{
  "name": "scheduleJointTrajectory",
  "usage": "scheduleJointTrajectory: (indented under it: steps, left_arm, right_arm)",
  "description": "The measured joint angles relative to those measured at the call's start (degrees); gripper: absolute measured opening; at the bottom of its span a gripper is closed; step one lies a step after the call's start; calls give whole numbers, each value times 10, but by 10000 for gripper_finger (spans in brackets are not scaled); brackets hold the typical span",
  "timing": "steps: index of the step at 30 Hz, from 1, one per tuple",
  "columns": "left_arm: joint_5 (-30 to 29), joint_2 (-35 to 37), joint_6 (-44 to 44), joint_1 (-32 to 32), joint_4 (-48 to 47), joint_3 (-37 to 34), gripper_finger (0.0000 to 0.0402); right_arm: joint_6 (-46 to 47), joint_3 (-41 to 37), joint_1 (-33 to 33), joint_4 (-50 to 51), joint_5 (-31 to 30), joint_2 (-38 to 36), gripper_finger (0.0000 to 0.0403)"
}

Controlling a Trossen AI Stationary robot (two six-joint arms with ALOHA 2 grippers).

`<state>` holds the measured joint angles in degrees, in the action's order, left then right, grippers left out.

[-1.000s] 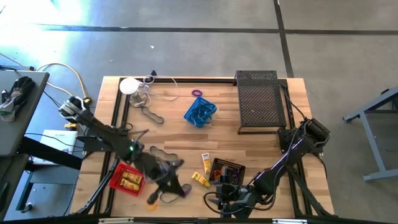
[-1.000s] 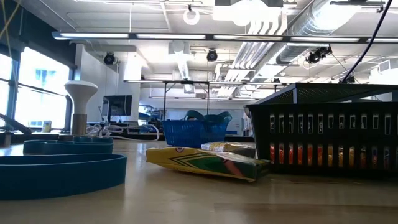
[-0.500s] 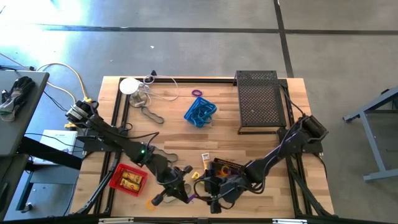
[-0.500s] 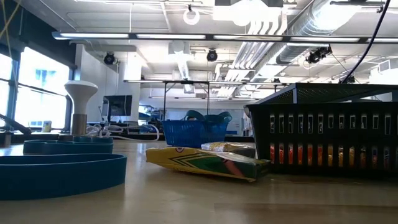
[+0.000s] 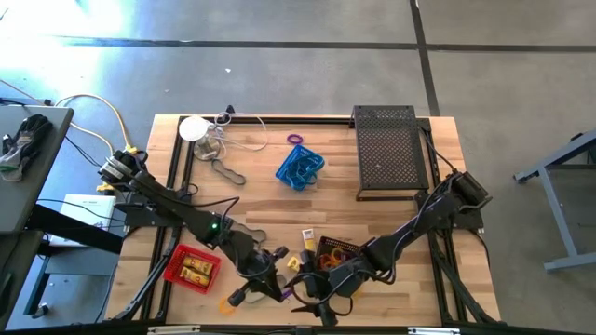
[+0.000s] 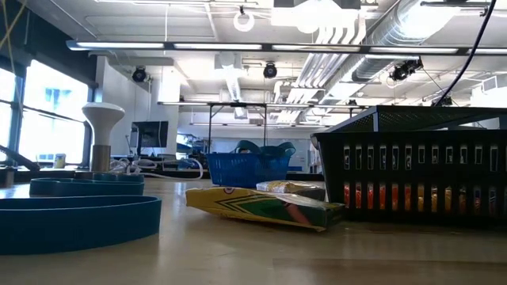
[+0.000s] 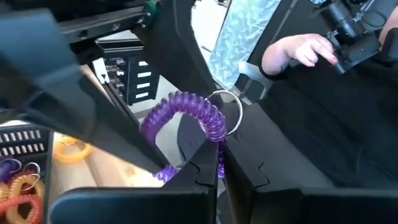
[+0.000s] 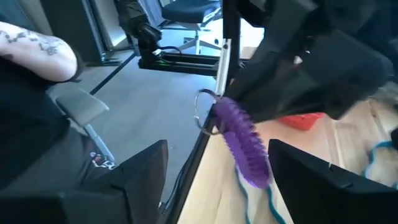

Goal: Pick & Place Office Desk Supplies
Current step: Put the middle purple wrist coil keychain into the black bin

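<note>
Purple coil: spiral key-ring band with metal split ring, clamped in left claw; held high above front part of wooden surface, between the two claws.
Left claw: pressed together on the coil's lower end; coil arched up and away from the tips.
Right claw: fingers spread apart, coil hanging between them but not yet gripped.
Left arm pose: stretched high from middle of left edge of surface toward front centre, wrist turned toward right arm.
Right arm pose: reached from right edge down and across to front centre, wrist nearly meeting left claw.
Likely step: handover of coil from left to right, judged from facing claws.
Risk, drop: thin springy coil, apt to slip or flex aside if left let go before right closed; fall over front edge likely.
Risk, collision: claws very near each other; small misalignment enough for fingers to knock.
Risk, snag: split ring liable to catch on a finger.
Other supplies: red basket with yellow tubes, front left; black basket beside right arm; blue basket mid-surface.
Beyond the edge: a person's hand, clear of both claws.
</note>
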<state>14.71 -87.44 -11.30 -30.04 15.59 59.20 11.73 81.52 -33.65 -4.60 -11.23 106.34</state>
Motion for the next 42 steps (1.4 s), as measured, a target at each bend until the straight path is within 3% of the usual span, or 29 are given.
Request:
scheduleJointTrajectory:
  steps: [6, 15, 23, 31, 33, 42]
  left_arm:
    - [-3, 0, 1, 8, -2, 0, 5]
    - [-3, 0, 0, 12, -6, 0, 5]
    - [-13, -11, 6, 6, -19, 0, 15]
    - [-108, -33, 2, -9, -15, 0, 110]
    - [-109, -33, 8, -9, -14, 0, 124]
    - [-109, -33, 0, -9, -29, 0, 134]
  right_arm:
    - [0, 0, 0, 1, 13, 0, 192]
    - [-48, 0, -2, 21, 30, 0, 19]
    - [-44, 0, -5, 23, 33, 0, 8]
    - [6, 0, -5, 74, 41, 0, 6]
    - [38, 0, -5, 103, 39, 0, 5]
    - [243, 0, -14, 293, -93, 0, 5]
